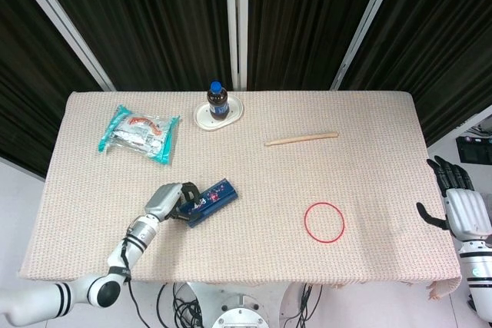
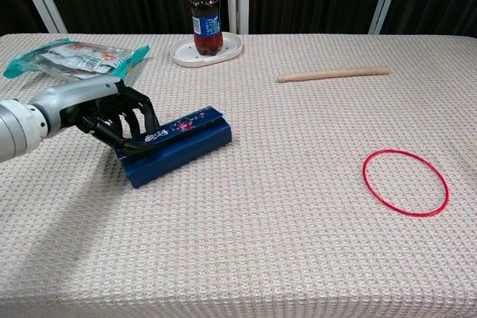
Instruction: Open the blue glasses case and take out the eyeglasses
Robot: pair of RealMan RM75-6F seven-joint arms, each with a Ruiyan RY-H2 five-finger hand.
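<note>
Blue glasses case (image 2: 179,144) tilted on the woven tablecloth (image 2: 298,243), front-left of the table's middle, long axis slanting from near-left to far-right. Lid apparently slightly lifted; no eyeglasses visible. Judged rigid and light, a hard shell with a smooth printed top, likely to slide on the cloth if pushed from one side only. Contents presumed fragile; no squeezing across the lid advised. Best hold judged to be across the narrow width at one end, pinning the base while the lid edge along the long side is pried up by the other hand.

Left hand (image 2: 112,113) at the case's left end, dark fingers (image 2: 138,118) curled over the top and touching the lid, thumb side low against the near edge. Appears to be gripping or pressing that end; whether the case is lifted clear of the cloth cannot be told, though the head view (image 1: 207,200) shows it resting on the table.

Right hand (image 1: 459,207) off the right table edge, well apart from the case, fingers spread, holding nothing.

Red ring (image 2: 405,182) well to the right, untouched.
</note>
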